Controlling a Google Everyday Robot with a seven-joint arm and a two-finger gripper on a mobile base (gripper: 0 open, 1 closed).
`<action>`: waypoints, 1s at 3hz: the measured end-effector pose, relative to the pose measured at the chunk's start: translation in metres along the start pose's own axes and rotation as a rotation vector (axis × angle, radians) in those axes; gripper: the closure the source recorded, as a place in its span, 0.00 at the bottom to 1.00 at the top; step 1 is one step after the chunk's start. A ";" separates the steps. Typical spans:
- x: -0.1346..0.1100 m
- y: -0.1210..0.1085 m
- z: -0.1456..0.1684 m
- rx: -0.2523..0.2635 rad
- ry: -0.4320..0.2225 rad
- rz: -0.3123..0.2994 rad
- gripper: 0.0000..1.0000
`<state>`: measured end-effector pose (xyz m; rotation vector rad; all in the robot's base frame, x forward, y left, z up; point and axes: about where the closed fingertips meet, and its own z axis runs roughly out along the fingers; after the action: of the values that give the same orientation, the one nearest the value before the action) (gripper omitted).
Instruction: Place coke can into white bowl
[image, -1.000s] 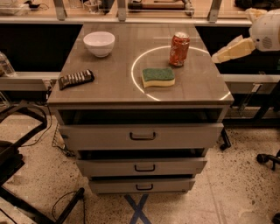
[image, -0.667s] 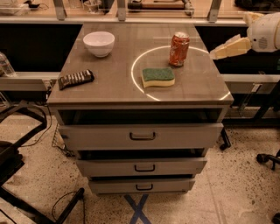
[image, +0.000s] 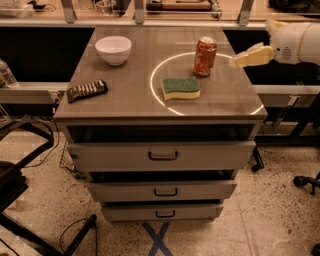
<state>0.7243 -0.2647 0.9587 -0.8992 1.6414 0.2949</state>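
A grey three-drawer table (image: 125, 95) stands on speckled floor (image: 280, 210) bearing a blue tape cross (image: 159, 240). The end effector (image: 236, 60) hovers over the table's right edge.

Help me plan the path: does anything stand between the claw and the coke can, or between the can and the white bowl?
Nothing visible. The claw hangs beside the coke can, bare tabletop between them. Can to white bowl is bare too; the green sponge lies nearer the front, off that line.

A single camera stands in front of the drawer cabinet (image: 125, 95) and above it, tilted downward, far enough back to take in the whole top, all three drawers (image: 162, 156) and the speckled floor (image: 280, 220). The gripper (image: 240, 59) reaches in at the upper right of the frame.
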 end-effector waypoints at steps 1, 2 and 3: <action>0.000 0.009 0.058 -0.063 -0.106 0.096 0.00; -0.002 0.015 0.099 -0.111 -0.164 0.145 0.00; 0.002 0.017 0.125 -0.134 -0.159 0.195 0.00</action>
<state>0.8024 -0.1759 0.9162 -0.7941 1.5763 0.6019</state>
